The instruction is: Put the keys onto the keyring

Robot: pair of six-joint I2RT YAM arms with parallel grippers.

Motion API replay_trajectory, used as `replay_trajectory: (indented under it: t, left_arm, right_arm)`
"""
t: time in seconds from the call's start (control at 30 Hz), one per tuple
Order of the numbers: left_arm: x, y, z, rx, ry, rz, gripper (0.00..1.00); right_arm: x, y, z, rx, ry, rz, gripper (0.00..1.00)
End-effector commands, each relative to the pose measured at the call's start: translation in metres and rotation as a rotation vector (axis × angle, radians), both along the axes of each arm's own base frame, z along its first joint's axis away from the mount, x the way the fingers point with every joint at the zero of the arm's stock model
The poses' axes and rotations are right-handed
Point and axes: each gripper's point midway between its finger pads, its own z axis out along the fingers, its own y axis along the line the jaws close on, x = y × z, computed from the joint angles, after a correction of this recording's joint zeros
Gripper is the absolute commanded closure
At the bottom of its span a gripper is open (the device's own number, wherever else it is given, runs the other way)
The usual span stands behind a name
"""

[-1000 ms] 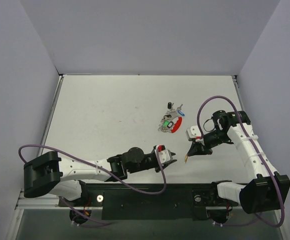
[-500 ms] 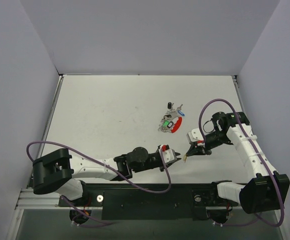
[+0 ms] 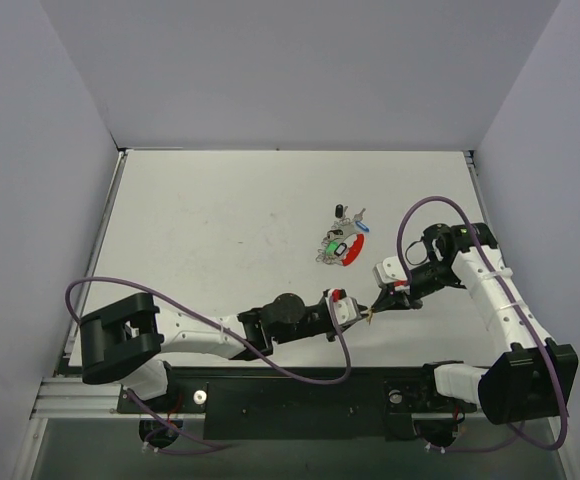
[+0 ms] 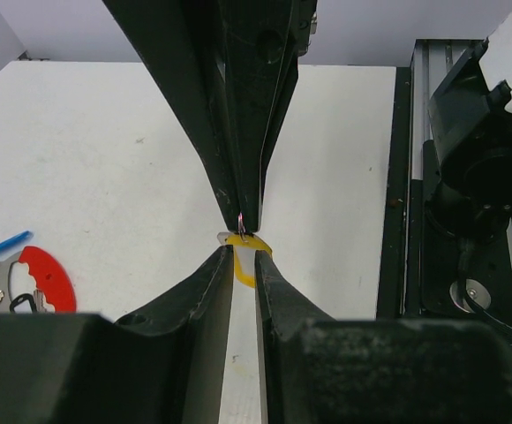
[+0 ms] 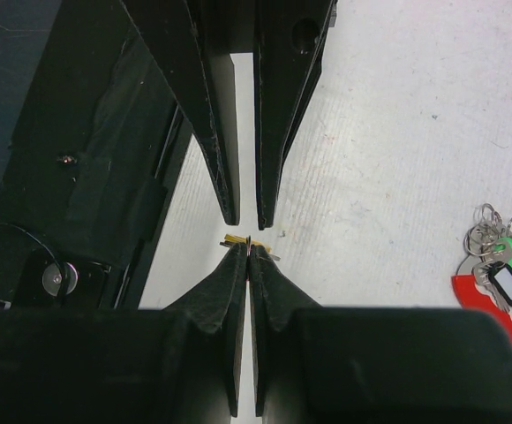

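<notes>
Lower centre of top view: right gripper (image 3: 374, 312) clamped shut on yellow key (image 3: 369, 317); left gripper (image 3: 358, 313) tip-to-tip with it, jaws narrowly apart. Keyring (image 3: 348, 255) with remaining keys (image 3: 335, 243) lies well apart, toward frame centre.

Left wrist view: yellow head (image 4: 241, 265) sits between left fingers (image 4: 219, 278); contact unclear. Centre head between pads, close fully before right releases.

Right wrist view: key's long axis appears to run across frame, yellow head left, silver end right; too small for certainty.
</notes>
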Motion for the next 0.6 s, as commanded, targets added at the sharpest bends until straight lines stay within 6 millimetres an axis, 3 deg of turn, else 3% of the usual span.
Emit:
replay_trajectory:
  t: [0.0, 0.57]
  left_arm:
    - [0.0014, -0.0140, 0.0361, -0.111, -0.028, -0.004, 0.74]
    - [-0.0006, -0.0192, 0.0296, -0.115, -0.001, -0.017, 0.75]
  right_arm:
    - [-0.0517, 0.0018, 0.0157, 0.027, 0.269, 0.003, 1.00]
    - [-0.0520, 0.0034, 0.0170, 0.038, 0.275, 0.000, 1.00]
